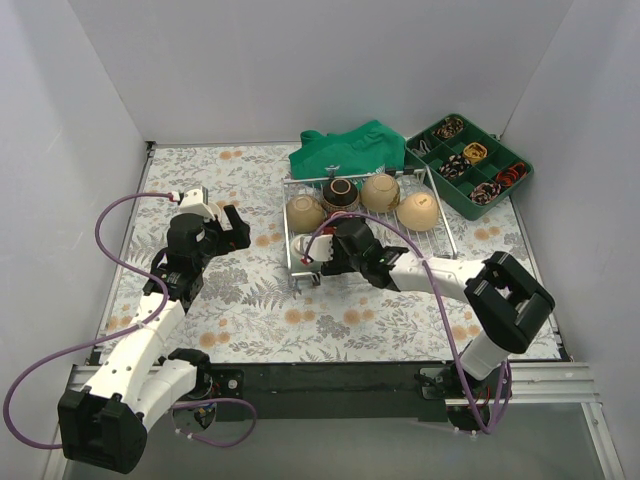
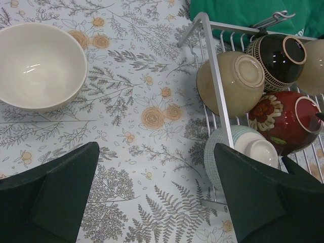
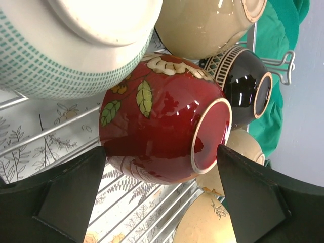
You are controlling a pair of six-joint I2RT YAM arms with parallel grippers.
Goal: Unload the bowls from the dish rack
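Straddling red bowl point(image 3: 162, 131), R fingers point(image 3: 263, 202) wide open, nothing held; bowl sits upside down, tilted, in dish rack point(image 2: 215, 76). Prob. glazed ceramic: stiff, slick, chippable, moderate wt; pinch at rim. L fingers point(image 2: 55, 197) open, empty, over desk point(image 2: 126, 167).

The left arm point(image 1: 140, 350) and right arm point(image 1: 450, 275) have white tubular links between blocky black joint housings, the bulkiest just above the black base rail point(image 1: 330, 380). A purple cable point(image 1: 105, 235) hangs in loose loops off each arm, from rail to wrist. The left gripper point(image 1: 243, 228) and right gripper point(image 1: 325, 255) are black. Their fingers point(image 2: 55, 195) are matte, flat-faced wedges with angular edges, greenish-black up close.
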